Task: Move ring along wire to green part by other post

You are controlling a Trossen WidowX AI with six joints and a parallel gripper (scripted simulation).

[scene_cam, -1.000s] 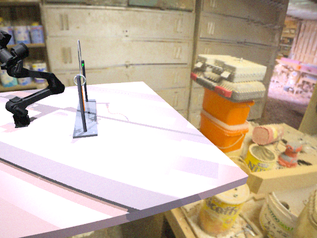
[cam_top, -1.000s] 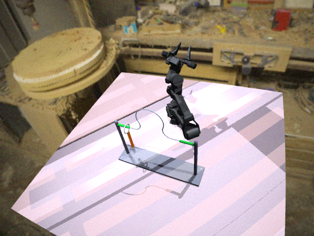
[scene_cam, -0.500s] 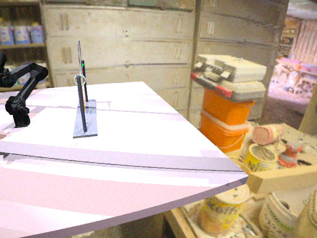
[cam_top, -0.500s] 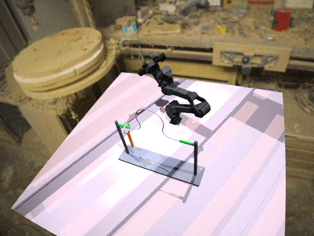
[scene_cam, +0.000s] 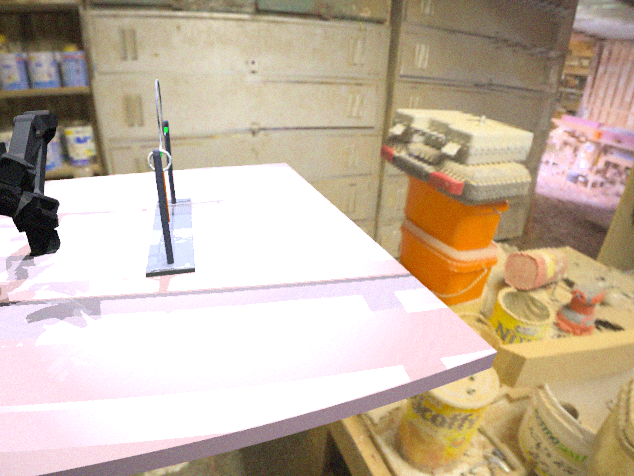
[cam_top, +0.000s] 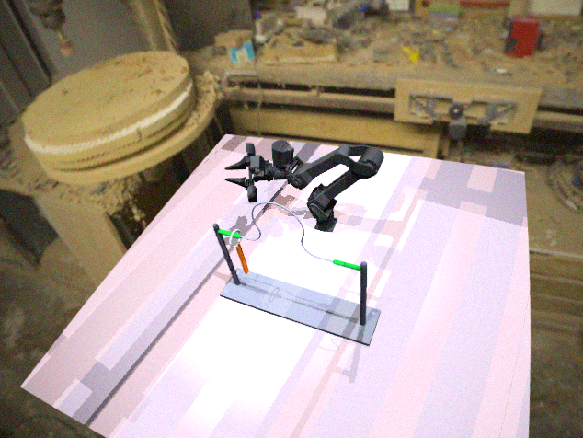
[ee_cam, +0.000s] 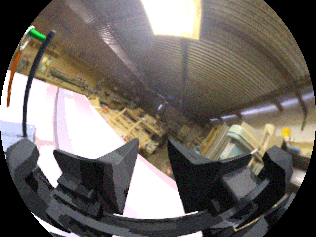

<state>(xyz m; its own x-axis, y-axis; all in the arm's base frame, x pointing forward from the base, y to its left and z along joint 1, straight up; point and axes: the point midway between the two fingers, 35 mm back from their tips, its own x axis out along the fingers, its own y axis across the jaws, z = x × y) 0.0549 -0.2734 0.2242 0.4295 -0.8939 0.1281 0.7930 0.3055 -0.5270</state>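
Note:
A thin ring (cam_top: pixel 231 236) (scene_cam: pixel 156 158) hangs on the left green wire part (cam_top: pixel 229 233) beside the left post (cam_top: pixel 228 257). Its orange handle (cam_top: pixel 242 259) (ee_cam: pixel 12 82) points down toward the grey base plate (cam_top: pixel 301 311) (scene_cam: pixel 171 256). The thin grey wire (cam_top: pixel 282 210) (scene_cam: pixel 157 102) curves across to the right green part (cam_top: pixel 346 264) at the right post (cam_top: pixel 363 292). My gripper (cam_top: pixel 229 173) (ee_cam: pixel 153 142) is behind and above the left post, well clear of the ring, pointing left. Its fingers stand partly apart with nothing between them. In the wrist view a green part (ee_cam: pixel 41 35) and a post (ee_cam: pixel 29 86) show at the far left.
The arm's base (cam_top: pixel 325 221) stands behind the wire's middle; part of the arm (scene_cam: pixel 28 189) shows at the left of the exterior view. A round wooden stack (cam_top: pixel 108 108) and a workbench (cam_top: pixel 376 70) lie beyond the table. Orange buckets (scene_cam: pixel 450 240) stand off the table's right side.

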